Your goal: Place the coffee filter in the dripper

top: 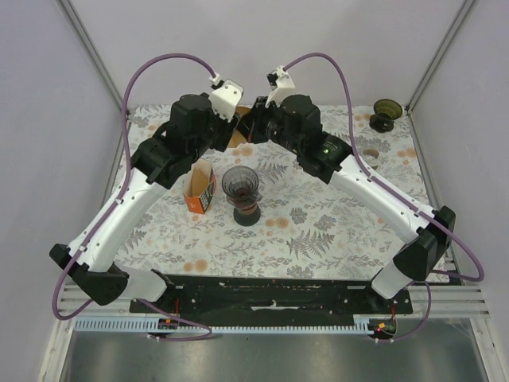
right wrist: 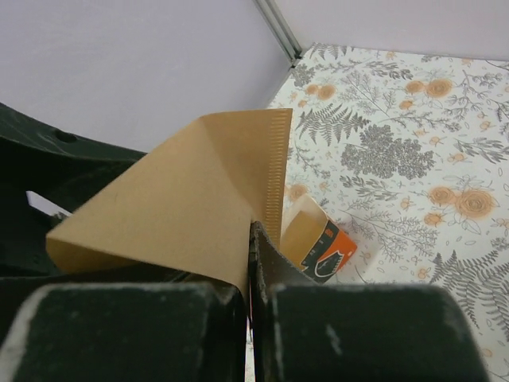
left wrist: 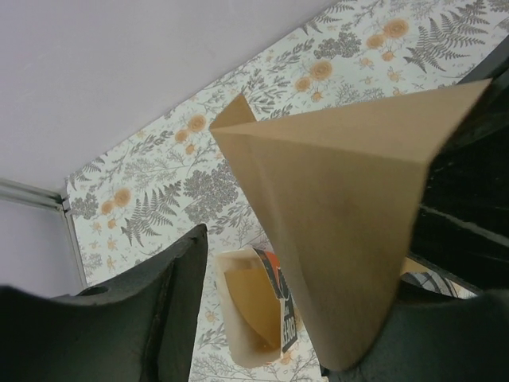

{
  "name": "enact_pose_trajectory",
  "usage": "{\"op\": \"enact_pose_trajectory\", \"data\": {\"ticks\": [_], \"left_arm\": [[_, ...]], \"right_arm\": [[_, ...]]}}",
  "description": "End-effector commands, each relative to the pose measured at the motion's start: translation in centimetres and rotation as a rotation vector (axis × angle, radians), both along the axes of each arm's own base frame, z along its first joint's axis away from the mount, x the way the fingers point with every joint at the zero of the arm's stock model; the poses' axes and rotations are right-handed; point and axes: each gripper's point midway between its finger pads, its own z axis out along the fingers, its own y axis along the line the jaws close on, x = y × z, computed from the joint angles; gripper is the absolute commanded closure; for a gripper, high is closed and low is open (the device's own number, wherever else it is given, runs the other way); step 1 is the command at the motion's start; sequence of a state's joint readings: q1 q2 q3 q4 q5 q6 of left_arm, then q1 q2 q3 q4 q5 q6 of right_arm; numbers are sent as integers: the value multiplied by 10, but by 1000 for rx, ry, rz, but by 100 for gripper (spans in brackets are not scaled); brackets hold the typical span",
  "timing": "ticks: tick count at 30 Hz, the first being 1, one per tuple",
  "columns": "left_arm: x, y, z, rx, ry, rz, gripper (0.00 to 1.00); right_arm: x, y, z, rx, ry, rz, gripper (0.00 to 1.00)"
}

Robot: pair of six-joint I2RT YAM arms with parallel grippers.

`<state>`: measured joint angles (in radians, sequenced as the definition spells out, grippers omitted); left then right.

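Observation:
A brown paper coffee filter (left wrist: 334, 223), folded into a cone, hangs in the air at the back of the table. My right gripper (right wrist: 250, 263) is shut on its lower edge (right wrist: 183, 215). My left gripper (left wrist: 310, 270) stands open around the same filter, its left finger (left wrist: 151, 318) well apart from the paper. From above, both grippers meet over the filter (top: 239, 140), the left (top: 237, 127) and the right (top: 259, 126). The dark glass dripper (top: 240, 183) stands on its stand (top: 246, 213) in the middle of the table, in front of the grippers and with nothing in it.
An open orange and white box of filters (top: 199, 189) lies just left of the dripper, and shows below the grippers (left wrist: 254, 306) (right wrist: 318, 239). A second dark dripper (top: 386, 115) stands at the back right corner. The frame's posts run up at both back corners.

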<state>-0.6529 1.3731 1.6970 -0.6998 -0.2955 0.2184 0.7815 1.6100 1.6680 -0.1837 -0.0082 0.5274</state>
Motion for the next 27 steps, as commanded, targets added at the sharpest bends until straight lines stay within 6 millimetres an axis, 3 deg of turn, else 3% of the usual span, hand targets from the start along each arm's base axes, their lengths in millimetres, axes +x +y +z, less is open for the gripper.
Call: {"op": "enact_pose_trajectory", "data": {"ticks": [1,4,5,6,10,14,16,20,27], "left_arm": [[1,7,12,-9,-52,27,47],[1,10,19,-12,-74,43,86],[2,12,23,-9,-83,50,96],[1,15,23,0,-87,59,98],[-1,21,25,24,-97,69,98],[-2,20,22,28,-86,58,98],[-2,16,21,19,-78,45,98],[-3,6,20,-8,-56,5,98],[-6,-8,21,-64,-24,-42,98]], "right_arm": [[-12,-3,46,121,-60,35,100],[-10,-4,38,105,-52,35,100],[-7,-8,36,101,-50,22,100],[-4,-13,31,93,-45,10,100],[14,-55,30,-12,-129,-170,100],[16,-71,43,-64,-200,-228,100],[13,-64,46,-69,-222,-197,97],[5,-36,43,-76,-249,-87,77],[7,-8,41,-43,-244,-24,67]]}}
